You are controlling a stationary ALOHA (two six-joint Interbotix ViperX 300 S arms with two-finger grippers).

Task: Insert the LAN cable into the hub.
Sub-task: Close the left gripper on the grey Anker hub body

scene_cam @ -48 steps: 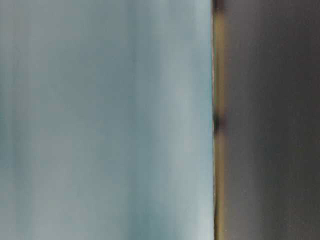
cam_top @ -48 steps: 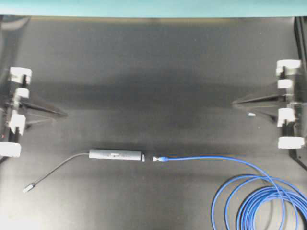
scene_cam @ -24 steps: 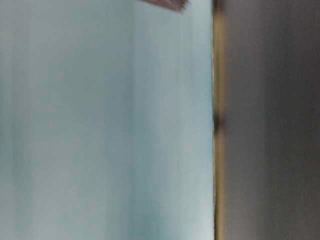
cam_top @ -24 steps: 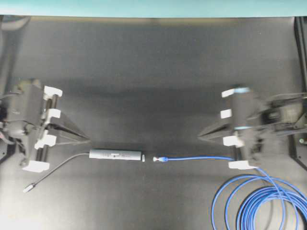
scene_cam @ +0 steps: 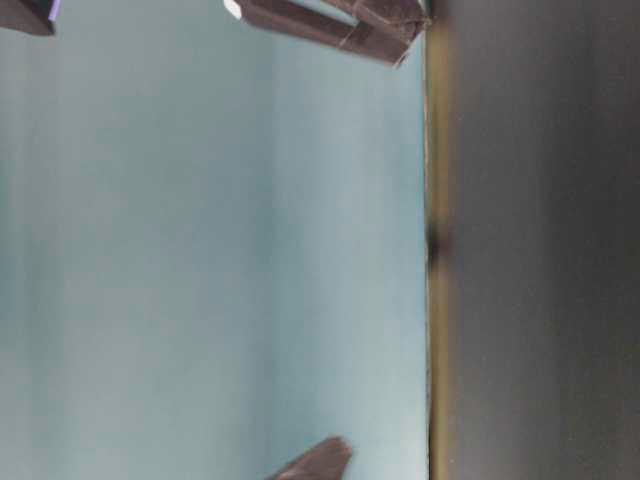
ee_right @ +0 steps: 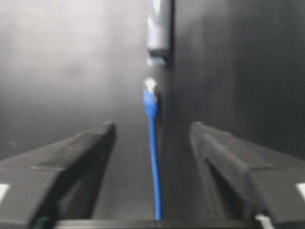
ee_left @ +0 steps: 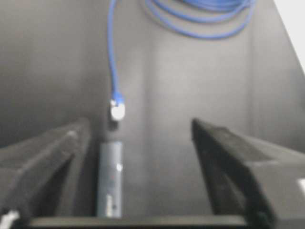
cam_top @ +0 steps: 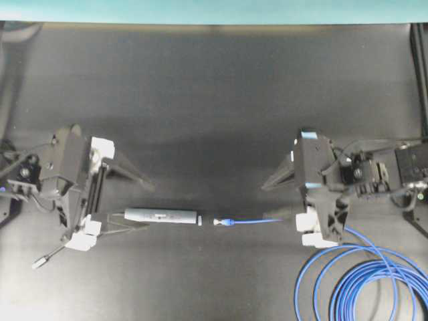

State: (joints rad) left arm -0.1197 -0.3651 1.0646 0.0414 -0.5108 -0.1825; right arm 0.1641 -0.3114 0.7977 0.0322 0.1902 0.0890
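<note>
Black left gripper (cam_top: 139, 204) and right gripper (cam_top: 271, 200) gape open, facing across hub (cam_top: 162, 216) and LAN cable (cam_top: 254, 221)

Bright-blue LAN cable (cam_top: 348, 284), dark-grey hub (cam_top: 162, 216)

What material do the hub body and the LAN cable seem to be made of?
The hub: probably matte metal or hard plastic, as its dark grey surface has a soft sheen; the pictures cannot settle which. The LAN cable: a flexible, smooth blue plastic jacket, since it lies in loose loops, with a clear plastic plug.
</note>
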